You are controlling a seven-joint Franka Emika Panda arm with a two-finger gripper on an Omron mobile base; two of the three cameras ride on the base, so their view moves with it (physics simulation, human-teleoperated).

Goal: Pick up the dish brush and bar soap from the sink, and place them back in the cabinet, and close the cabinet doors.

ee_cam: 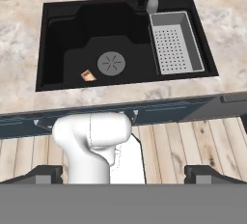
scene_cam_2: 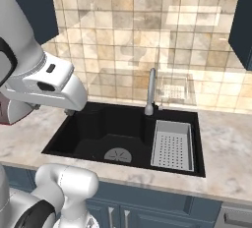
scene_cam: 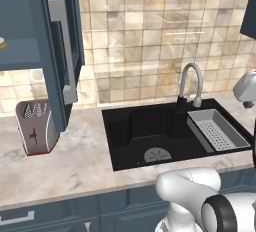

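- Beige marble counter (scene_cam: 75,156) carries the black sink (ee_cam: 62,30); our gripper (ee_cam: 123,172) hangs high above, jaws spread, empty.
- Bar soap (ee_cam: 88,75) lies near the drain (ee_cam: 111,63).
- Cabinet door (scene_cam: 62,51) open; dish brush stowed, we judge.

**Tiled kitchen wall, marble counter, plank floor**

A backsplash of beige and tan square tiles (scene_cam: 140,36) covers the wall, with soft pale reflections across it. Below it runs a beige marble counter (scene_cam: 75,151), fronted by low blue cabinets (scene_cam_2: 162,207) with silver handles. A red-and-silver toaster (scene_cam: 35,126) stands on the counter toward the left. A light wooden plank floor (ee_cam: 188,146) lies under the cabinet fronts. Lighting is even and shadows are faint.
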